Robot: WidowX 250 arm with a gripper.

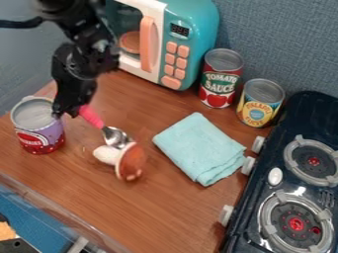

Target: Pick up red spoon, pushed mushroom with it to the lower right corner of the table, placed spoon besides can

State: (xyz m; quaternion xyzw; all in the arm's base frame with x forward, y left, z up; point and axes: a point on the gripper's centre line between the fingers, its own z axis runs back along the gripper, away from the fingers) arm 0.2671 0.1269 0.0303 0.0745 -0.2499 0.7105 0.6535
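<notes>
The brown wood bench (165, 212) has fuzzy-looking blue-gray walls (284, 44) behind it. A blue-green toy microwave (208, 29) stands at the back, with round corners and peach buttons. Beside it are a red can (218, 89) and a yellow can (257, 111). A dark toy stove (274, 197) is on the right, with white knobs and round gray burners. A pale blue cloth (198, 148) lies between the mushroom and the stove. A purple and red can (49, 131) stands on the left, right by the black gripper (71, 106), so there is little room on that side.

The top of the robot arm (82, 29) is cut off, and it covers part of the microwave. The jaws hide some of the spoon's handle. The stove runs out of sight on the right.

The spoon (91, 116) has a pink handle and a shiny metal bowl. The jaws are nearly closed, pinching the handle, and the spoon tilts down. Its bowl touches the toy mushroom (131, 160), which lies on its side near the middle of the bench. The mushroom has a smooth, round brown cap and a fat white stem. The cloth looks soft and is folded, and the cans are round and hard.
</notes>
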